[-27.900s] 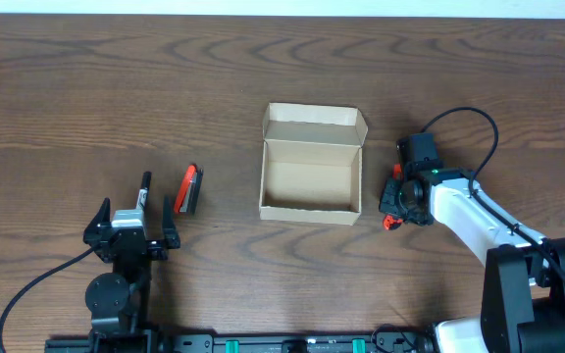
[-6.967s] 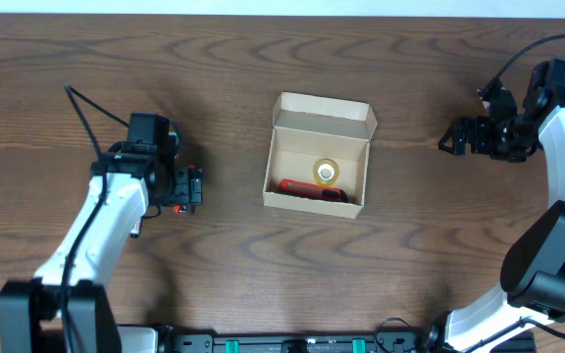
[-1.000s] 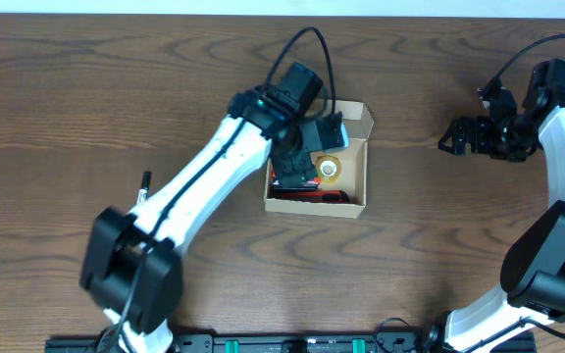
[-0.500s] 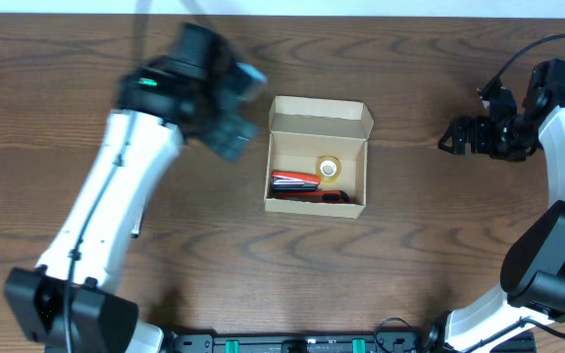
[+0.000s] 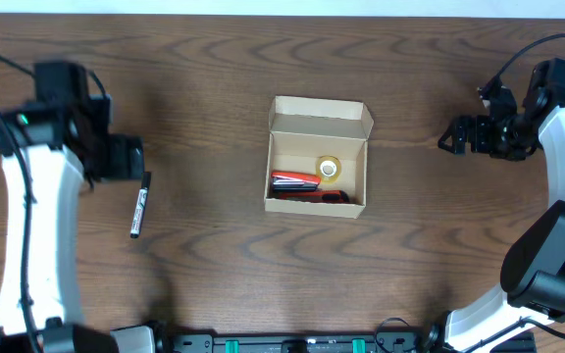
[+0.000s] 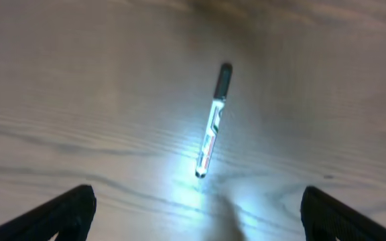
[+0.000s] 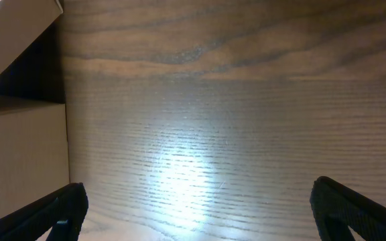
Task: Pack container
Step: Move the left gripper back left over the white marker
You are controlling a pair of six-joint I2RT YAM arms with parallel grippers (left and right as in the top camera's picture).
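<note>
The small tan cardboard box (image 5: 320,118) sits open mid-table, holding a red tool (image 5: 297,181) and a yellow tape roll (image 5: 328,171). The left gripper (image 6: 194,204), jaws wide and empty, hovers above the black-and-white marker pen (image 6: 212,124), likely the next item: it needs to descend and close across the barrel. The right gripper (image 7: 196,204) hangs open, well apart from the box.

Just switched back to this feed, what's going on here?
The left hand hovers open above a marker lying on the table, left of the container. The container sits open mid-table with a tape roll and red tools inside. The right hand is open and empty at the far right.
</note>
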